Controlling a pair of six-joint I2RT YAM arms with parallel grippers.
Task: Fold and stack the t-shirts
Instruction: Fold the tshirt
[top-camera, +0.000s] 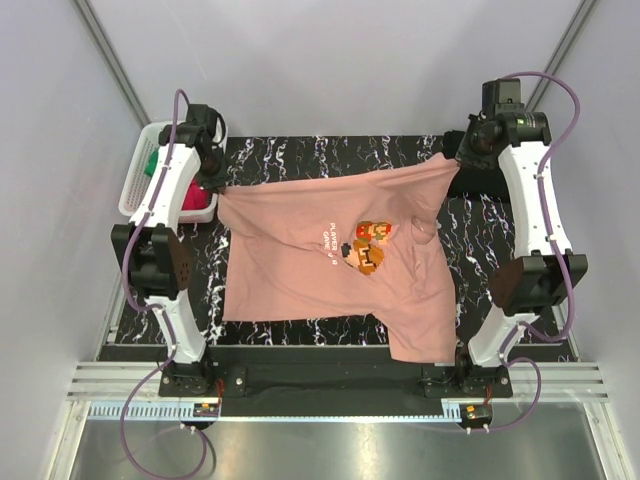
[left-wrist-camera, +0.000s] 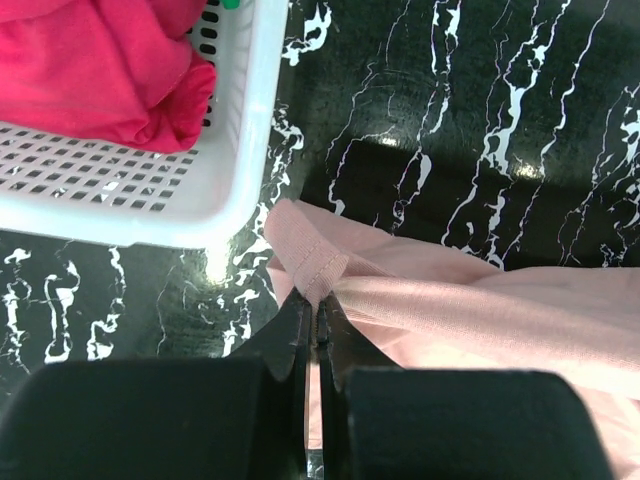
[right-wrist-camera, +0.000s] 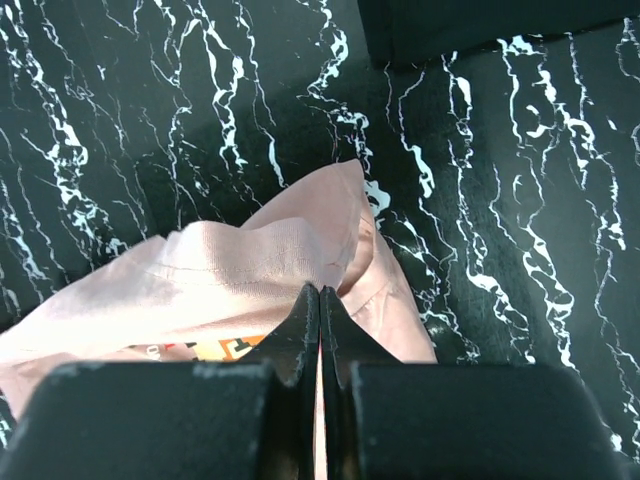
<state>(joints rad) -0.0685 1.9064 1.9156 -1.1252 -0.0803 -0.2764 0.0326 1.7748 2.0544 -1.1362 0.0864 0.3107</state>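
Note:
The salmon-pink t-shirt (top-camera: 320, 260) with a pixel-art figure and white text lies spread over the black marble table, print up. My left gripper (top-camera: 213, 186) is shut on its far left corner; the left wrist view shows the hemmed edge (left-wrist-camera: 312, 262) pinched at the fingertips (left-wrist-camera: 318, 300). My right gripper (top-camera: 459, 154) is shut on the far right corner, held well above the table; the right wrist view shows cloth (right-wrist-camera: 270, 260) bunched at the closed tips (right-wrist-camera: 320, 292). A magenta-red t-shirt (left-wrist-camera: 95, 65) and a green one (top-camera: 152, 160) lie in the basket.
A white perforated basket (top-camera: 137, 185) stands at the far left of the table, close to my left gripper. A black block (right-wrist-camera: 470, 25) sits at the far right. One lower part of the shirt (top-camera: 420, 345) hangs over the near edge by the right arm's base.

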